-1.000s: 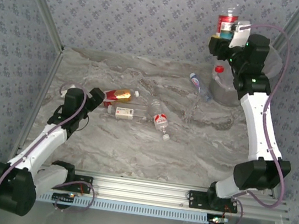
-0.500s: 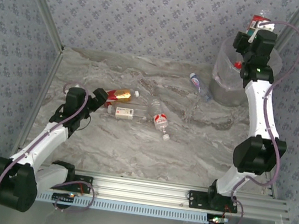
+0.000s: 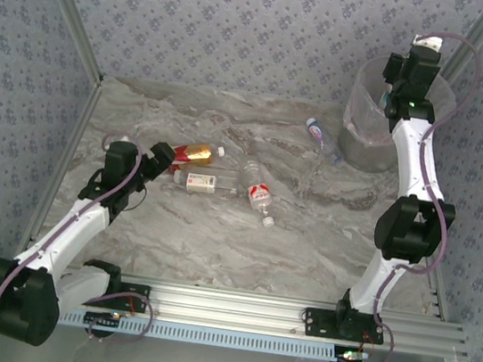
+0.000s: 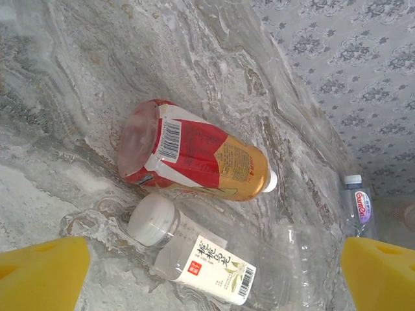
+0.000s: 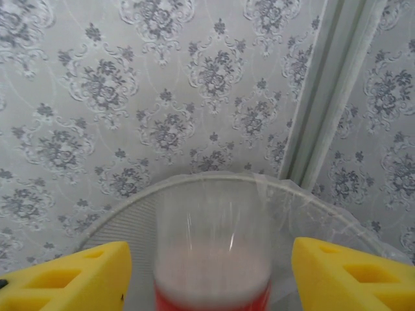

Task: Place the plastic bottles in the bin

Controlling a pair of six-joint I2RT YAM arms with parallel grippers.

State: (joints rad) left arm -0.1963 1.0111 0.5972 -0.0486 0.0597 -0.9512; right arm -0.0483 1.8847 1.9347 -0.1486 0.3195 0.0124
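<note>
Right wrist, right claw (image 5: 209,249) parted over bin (image 5: 207,176) rim, left claw (image 4: 214,241) spread wide

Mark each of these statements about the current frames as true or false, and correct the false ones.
1. The right gripper is over the bin. True.
2. The left gripper is shut on the red-and-gold bottle. False: its jaws are wide open, and that bottle lies on the table in front of it.
3. A blue-label bottle lies on the table just left of the bin. True.
4. The bin is tipped on its side. False: it stands upright in the far right corner.
5. The white-capped bottle stands upright. False: it lies on its side next to the red-and-gold bottle.
</note>
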